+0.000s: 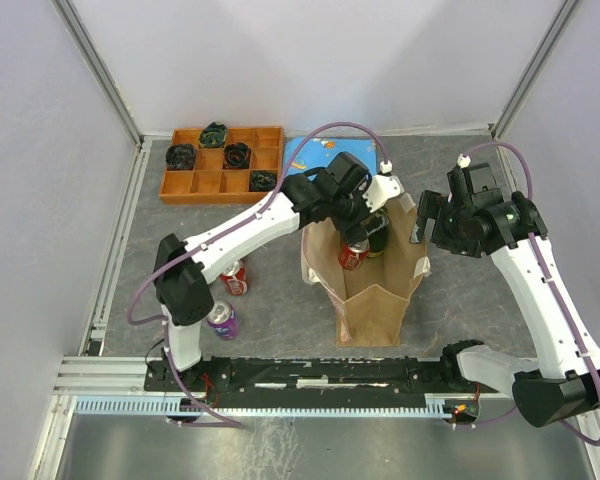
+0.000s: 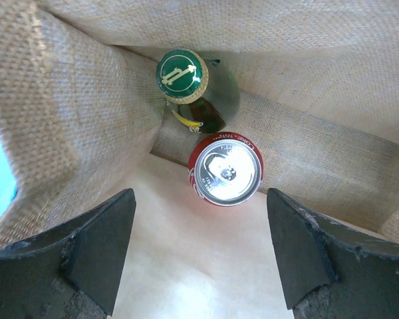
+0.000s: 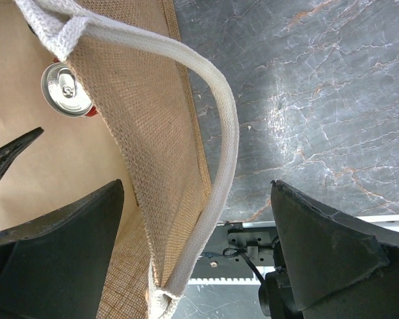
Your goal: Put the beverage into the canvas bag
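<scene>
Though walled in white, a grey marbled table (image 1: 280, 320) (canvas bag (image 1: 380, 300) upright).

Your grey marbled tabletop (image 1: 280, 320) sits between plain white walls (image 1: 310, 60) left, far and right, aluminium posts (image 1: 98, 72) at far corners
</scene>
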